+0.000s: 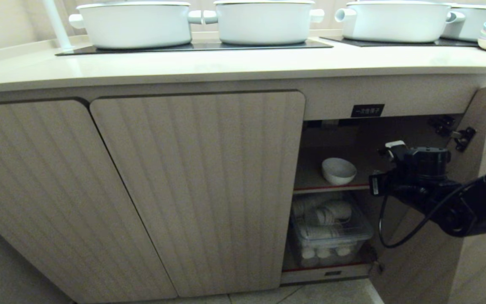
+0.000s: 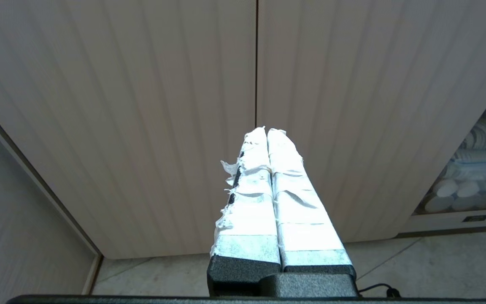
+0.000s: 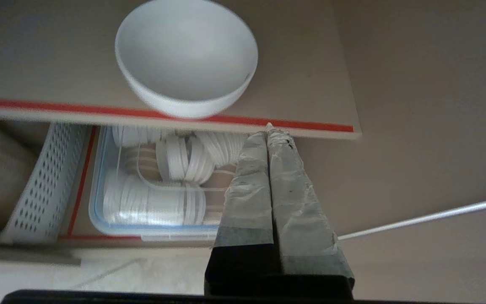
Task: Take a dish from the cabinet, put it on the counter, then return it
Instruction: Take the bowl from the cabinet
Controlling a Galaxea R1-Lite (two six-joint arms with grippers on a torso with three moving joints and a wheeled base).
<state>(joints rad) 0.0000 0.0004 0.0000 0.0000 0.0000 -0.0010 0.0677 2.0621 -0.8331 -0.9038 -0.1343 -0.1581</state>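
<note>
We see the right gripper (image 3: 269,128) with fingers (image 3: 249,185) pressed together, empty, tips just short of the red-edged shelf (image 3: 310,125) inside the open cabinet (image 1: 196,177). The dish (image 3: 186,63) sits upright on that shelf, just beyond the fingertips, not touched. A clear bin of white lids (image 3: 158,190) lies below. Left gripper (image 2: 267,131) fingers together, facing closed doors. Worktop (image 1: 226,63) above carries white pots (image 1: 135,23).
</note>
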